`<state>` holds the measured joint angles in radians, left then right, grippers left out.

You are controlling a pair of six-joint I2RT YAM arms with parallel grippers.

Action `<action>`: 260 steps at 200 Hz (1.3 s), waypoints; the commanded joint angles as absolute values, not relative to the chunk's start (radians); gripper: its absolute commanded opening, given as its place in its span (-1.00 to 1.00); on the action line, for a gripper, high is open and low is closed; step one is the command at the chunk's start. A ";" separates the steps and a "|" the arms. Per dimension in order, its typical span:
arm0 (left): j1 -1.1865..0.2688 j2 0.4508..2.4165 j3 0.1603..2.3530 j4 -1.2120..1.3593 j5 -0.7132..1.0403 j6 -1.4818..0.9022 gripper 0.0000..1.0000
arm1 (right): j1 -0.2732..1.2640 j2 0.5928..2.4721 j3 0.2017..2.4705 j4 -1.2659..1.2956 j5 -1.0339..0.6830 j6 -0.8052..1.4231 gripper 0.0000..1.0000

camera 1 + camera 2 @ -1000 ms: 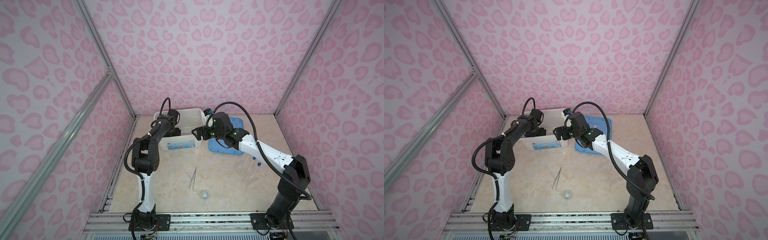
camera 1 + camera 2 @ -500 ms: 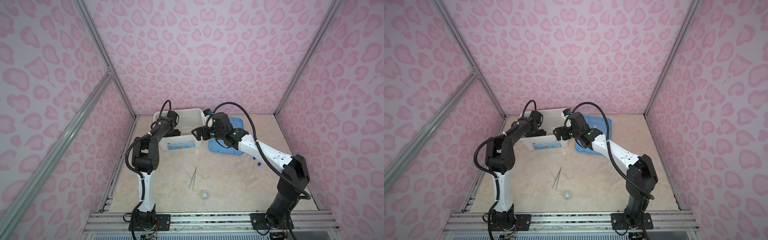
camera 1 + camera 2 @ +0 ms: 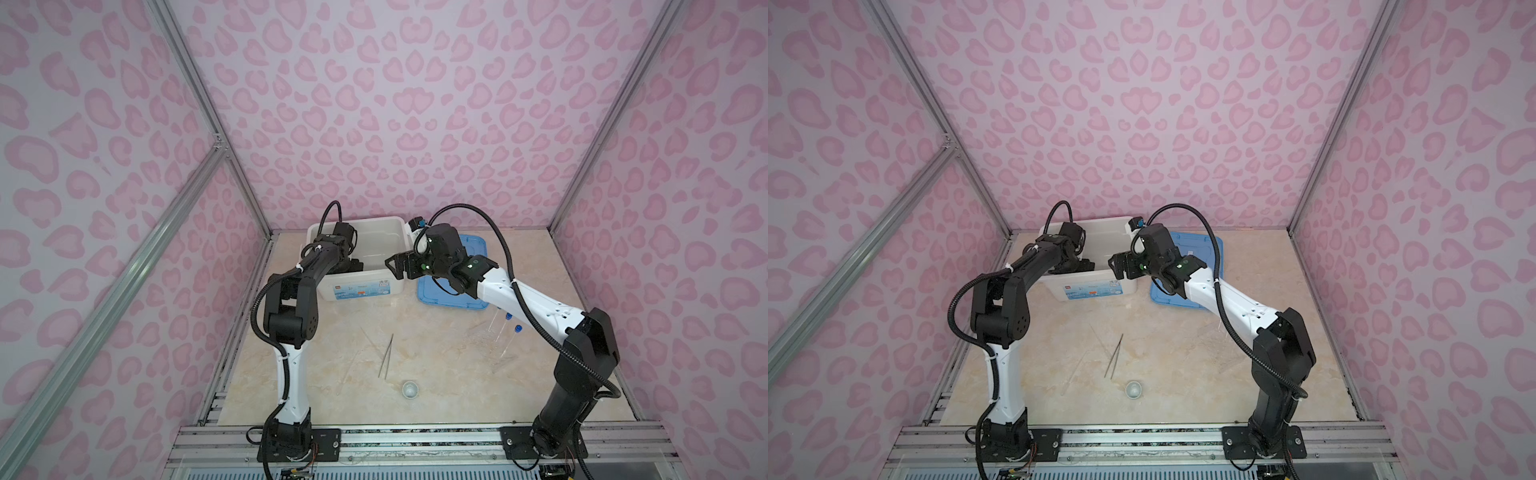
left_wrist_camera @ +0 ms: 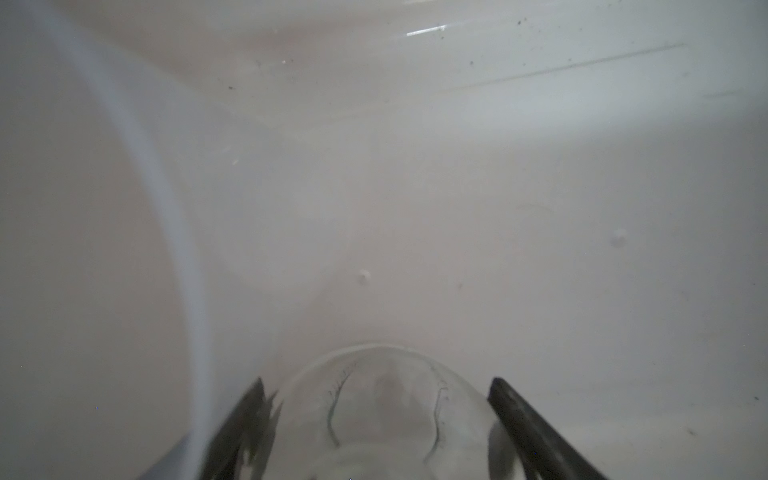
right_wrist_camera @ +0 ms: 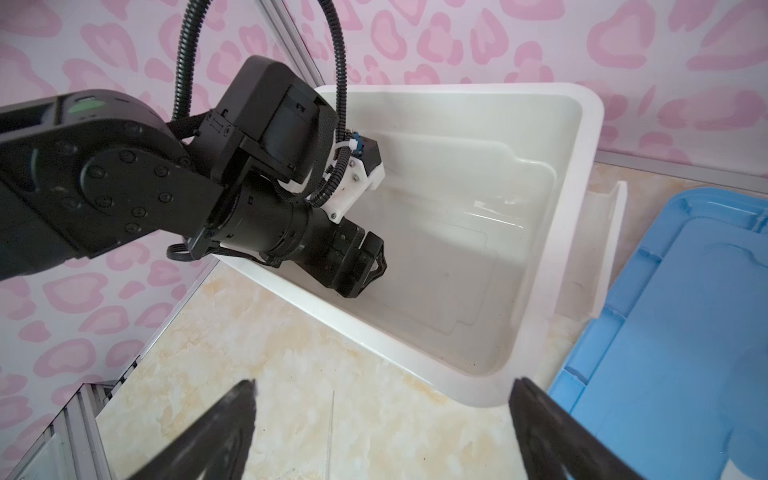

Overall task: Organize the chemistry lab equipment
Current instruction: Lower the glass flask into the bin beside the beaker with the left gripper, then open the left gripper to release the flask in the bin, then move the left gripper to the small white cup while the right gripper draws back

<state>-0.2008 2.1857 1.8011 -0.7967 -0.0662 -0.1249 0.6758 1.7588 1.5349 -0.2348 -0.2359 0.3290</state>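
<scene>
One glass vessel (image 4: 386, 415) sits between the left gripper's (image 4: 376, 382) jaws inside the far-edge white bin (image 3: 374, 232), hold unclear; right gripper (image 5: 384, 381) gapes empty; a drop risks cracking

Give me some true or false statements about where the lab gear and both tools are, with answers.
The left tool is inside the white bin. True.
The right tool is shut. False: it is open and empty.
The blue lid covers the bin. False: it lies on the table beside it.
The tweezers lie on the table. True.
The small white cup is in the bin. False: it is on the table.
</scene>
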 commanded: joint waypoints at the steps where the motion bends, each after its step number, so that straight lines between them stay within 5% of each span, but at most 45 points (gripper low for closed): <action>1: -0.201 2.192 1.799 -0.778 -0.033 -0.126 0.75 | 0.671 1.754 1.523 -0.226 -0.235 0.335 0.91; 94: -0.202 2.133 1.835 -0.815 -0.023 -0.154 1.00 | 0.659 1.707 1.494 -0.211 -0.227 0.334 0.91; 260: -0.298 1.596 1.840 -0.978 0.098 -0.204 0.96 | 0.660 1.346 1.225 -0.268 -0.218 0.135 0.97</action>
<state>-0.2535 1.6516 1.8740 -0.9016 0.0719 -0.2340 0.6590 1.3964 1.2804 -0.2375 -0.2245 0.1825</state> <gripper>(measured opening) 0.977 0.982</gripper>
